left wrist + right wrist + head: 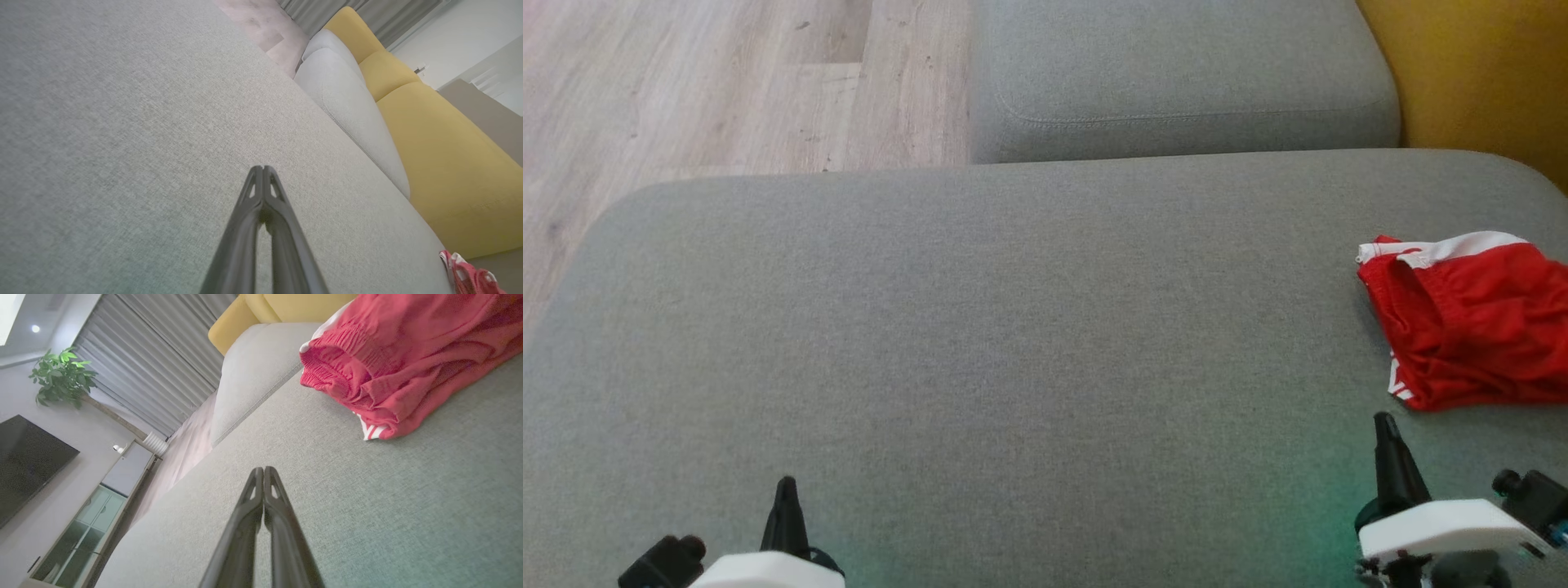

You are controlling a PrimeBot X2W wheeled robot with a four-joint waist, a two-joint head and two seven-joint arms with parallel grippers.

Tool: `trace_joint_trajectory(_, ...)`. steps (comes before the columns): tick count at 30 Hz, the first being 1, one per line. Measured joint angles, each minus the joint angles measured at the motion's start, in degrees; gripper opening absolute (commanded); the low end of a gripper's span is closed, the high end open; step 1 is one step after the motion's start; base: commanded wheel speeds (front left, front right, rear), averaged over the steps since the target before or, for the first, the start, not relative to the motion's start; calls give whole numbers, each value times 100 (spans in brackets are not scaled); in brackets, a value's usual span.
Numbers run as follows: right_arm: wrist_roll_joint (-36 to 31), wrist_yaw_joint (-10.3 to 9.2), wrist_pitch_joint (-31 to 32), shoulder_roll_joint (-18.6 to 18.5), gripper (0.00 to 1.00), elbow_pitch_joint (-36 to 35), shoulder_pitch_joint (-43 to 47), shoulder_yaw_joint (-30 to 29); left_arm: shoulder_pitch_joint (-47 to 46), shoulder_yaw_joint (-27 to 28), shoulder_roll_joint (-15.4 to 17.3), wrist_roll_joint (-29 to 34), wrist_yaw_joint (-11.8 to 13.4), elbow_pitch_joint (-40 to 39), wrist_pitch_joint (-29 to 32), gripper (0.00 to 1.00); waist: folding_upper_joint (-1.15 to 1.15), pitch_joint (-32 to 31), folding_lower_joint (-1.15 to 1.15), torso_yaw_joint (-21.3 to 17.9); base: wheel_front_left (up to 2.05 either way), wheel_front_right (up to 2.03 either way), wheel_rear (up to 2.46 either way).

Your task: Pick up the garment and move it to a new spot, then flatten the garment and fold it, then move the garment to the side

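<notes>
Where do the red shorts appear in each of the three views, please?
Head view: red shorts at the right edge, mid-height, on the grey seat.
Left wrist view: the shorts are in the bottom right corner.
Right wrist view: the shorts are at upper right.
Shared landmark: the yellow sofa back.

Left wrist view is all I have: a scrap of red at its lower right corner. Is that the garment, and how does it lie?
Observer: Yes. It's the red garment with white trim, crumpled on the grey cushion and cut off by the head view's right edge.
Operator: Is anything holding it?
Observer: No. The right gripper is shut and empty, short of the nearest fold.
</notes>
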Motion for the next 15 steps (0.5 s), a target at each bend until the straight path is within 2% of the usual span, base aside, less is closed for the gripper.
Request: trace_joint_trajectory(15, 977, 0, 181, 0, 0, -32, -140, -133, -112, 349, -104, -712, -223, 15, 213, 0, 0, 70, 0, -41, 0, 0, 0)
